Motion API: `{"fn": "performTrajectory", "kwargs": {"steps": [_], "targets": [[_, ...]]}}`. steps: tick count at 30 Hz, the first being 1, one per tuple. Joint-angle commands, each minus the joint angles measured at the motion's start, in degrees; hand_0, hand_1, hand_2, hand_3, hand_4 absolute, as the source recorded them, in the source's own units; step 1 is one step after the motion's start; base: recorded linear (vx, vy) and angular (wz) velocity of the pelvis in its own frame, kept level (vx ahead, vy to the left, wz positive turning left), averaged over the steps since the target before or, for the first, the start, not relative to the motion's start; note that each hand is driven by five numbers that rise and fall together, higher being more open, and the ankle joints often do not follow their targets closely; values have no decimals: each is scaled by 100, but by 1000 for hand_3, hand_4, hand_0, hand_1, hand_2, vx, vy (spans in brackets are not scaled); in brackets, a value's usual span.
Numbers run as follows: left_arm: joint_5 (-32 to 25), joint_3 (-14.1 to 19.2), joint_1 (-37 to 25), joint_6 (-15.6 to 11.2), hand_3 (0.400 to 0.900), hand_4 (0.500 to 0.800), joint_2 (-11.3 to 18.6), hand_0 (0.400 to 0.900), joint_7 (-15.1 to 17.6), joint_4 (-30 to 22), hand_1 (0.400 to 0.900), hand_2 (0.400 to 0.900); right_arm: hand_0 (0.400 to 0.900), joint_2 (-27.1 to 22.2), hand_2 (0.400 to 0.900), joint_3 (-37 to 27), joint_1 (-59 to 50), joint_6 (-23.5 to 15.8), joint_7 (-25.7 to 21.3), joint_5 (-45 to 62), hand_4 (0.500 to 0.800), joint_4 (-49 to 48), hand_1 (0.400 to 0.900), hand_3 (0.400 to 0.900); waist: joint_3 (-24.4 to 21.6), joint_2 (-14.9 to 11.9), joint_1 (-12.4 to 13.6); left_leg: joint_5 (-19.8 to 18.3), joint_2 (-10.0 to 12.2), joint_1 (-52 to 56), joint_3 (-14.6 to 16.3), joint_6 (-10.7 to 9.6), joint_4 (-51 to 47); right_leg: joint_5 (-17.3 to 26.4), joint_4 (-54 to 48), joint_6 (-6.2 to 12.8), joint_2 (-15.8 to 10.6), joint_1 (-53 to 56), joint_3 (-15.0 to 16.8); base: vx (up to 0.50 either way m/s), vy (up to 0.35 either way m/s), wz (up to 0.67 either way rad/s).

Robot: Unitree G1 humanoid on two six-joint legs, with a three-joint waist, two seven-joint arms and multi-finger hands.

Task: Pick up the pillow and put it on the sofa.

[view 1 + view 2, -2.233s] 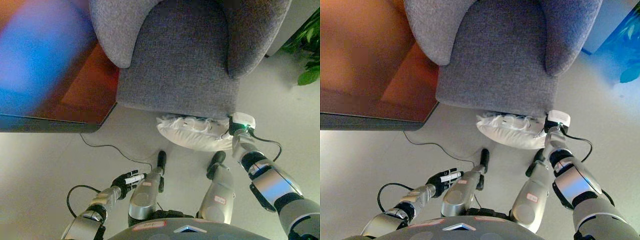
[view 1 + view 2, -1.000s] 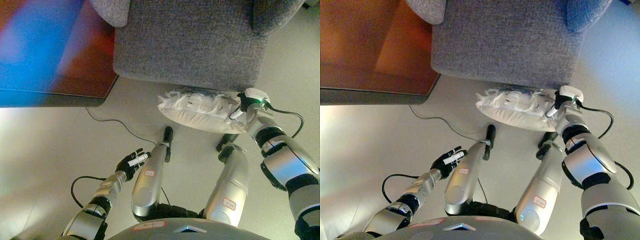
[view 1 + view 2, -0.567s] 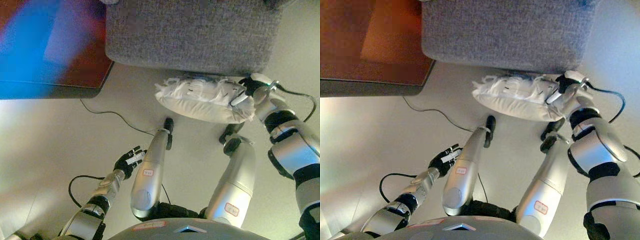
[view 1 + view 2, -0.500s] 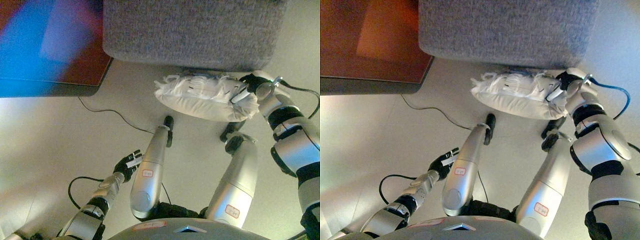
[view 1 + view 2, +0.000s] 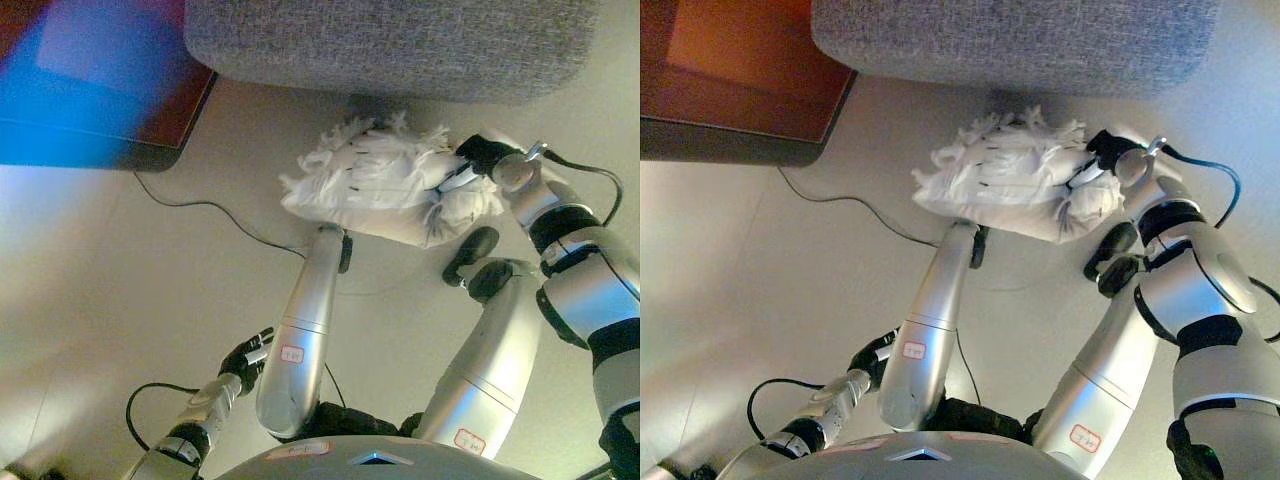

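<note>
Lift step: my right hand (image 5: pixel 472 166) pinches the pillow's (image 5: pixel 385 195) right end, just below the sofa (image 5: pixel 400 45) front. Next: raise & carry onto seat.

Pale floor (image 5: pixel 750 290); dark wooden table (image 5: pixel 730 90) upper left.

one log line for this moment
right hand shut on white tasselled pillow | pillow below grey fabric sofa | left hand idle, low
</note>
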Motion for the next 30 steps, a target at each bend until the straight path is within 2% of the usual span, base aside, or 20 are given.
{"fn": "performTrajectory", "kwargs": {"steps": [1,3,7,11,12,13,14,16,18,19,21,24,30], "targets": [[31,77,598,-94,900,800,336,900,70,226,900,900,400,-151,400,-501,-159,-429,-40,466,500,-537,400,400,215,-28,10,362,101,623,94,414,-613,86,-393,276,-248,982,437,16,-10,-4],[80,113,626,-99,900,800,320,900,75,253,900,900,400,-139,400,-565,-23,-469,34,452,500,-611,400,400,215,-57,-7,447,175,923,142,379,-863,135,-592,303,-272,1292,340,50,-3,-5],[308,248,592,-54,900,800,322,900,112,358,900,900,400,-90,400,-774,382,-739,413,486,500,-738,400,400,146,-189,-40,805,368,2043,307,226,-2003,397,-1558,482,-373,2396,13,109,-13,-4],[581,418,523,184,900,800,438,900,142,428,900,900,400,40,400,-915,872,-651,864,771,500,-1010,400,400,-279,-400,-24,1138,514,3087,396,97,-3172,618,-2545,666,-461,3431,-328,211,-46,10],[705,493,494,326,900,800,485,900,193,441,900,900,400,78,400,-986,1114,-609,1006,892,500,-1136,400,400,-481,-511,-20,1260,581,3561,448,55,-3649,699,-2977,727,-485,3915,-497,252,-77,16],[749,519,487,355,900,800,503,900,201,445,900,900,400,88,400,-1014,1209,-603,1066,959,500,-1186,400,400,-545,-549,-19,1309,603,3752,459,40,-3828,736,-3148,747,-488,4118,-570,208,-87,20],[840,568,475,405,900,800,523,900,227,436,900,900,400,105,400,-1077,1372,-608,1142,1064,500,-1287,400,400,-673,-634,-23,1555,596,3980,493,45,-4181,961,-3546,718,-508,4403,-727,121,-80,19],[1003,667,479,451,900,800,545,900,248,459,900,900,400,129,400,-1201,1656,-582,1307,1078,500,-1450,400,400,-882,-755,-31,1682,610,4448,559,2,-4606,1095,-4000,768,-486,4915,-919,182,-101,16],[1251,834,539,606,900,800,555,900,298,488,900,900,400,100,400,-1283,2091,-497,1624,1172,500,-1785,400,400,-1261,-926,-69,1856,653,5164,664,-48,-5268,1258,-4687,855,-315,5697,-1157,290,-105,8],[1292,854,551,605,900,800,551,900,295,497,900,900,400,91,400,-1299,2141,-484,1671,1185,500,-1839,400,400,-1304,-940,-78,1882,663,5270,673,-59,-5360,1285,-4792,865,-281,5824,-1194,282,-85,6],[1558,1007,610,712,900,800,523,900,342,569,900,900,400,65,400,-1402,2480,-355,1939,1333,500,-2226,400,400,-1680,-1048,-117,2037,748,5904,776,-117,-5982,1421,-5377,902,-85,6503,-1385,278,-82,4],[1775,1166,627,753,900,800,481,900,406,742,900,900,400,66,400,-1439,2675,-119,2291,1535,500,-2626,400,400,-2063,-1149,-183,2197,812,6323,870,-162,-6450,1551,-5802,918,73,6916,-1475,226,-62,-3],[1991,1318,491,791,900,800,497,900,411,915,900,900,400,-1,400,-1517,2658,224,2677,1999,500,-3480,400,400,-2432,-1280,-273,2351,804,6816,959,-197,-7096,1725,-6434,986,298,7430,-1516,75,-38,-8]]}}
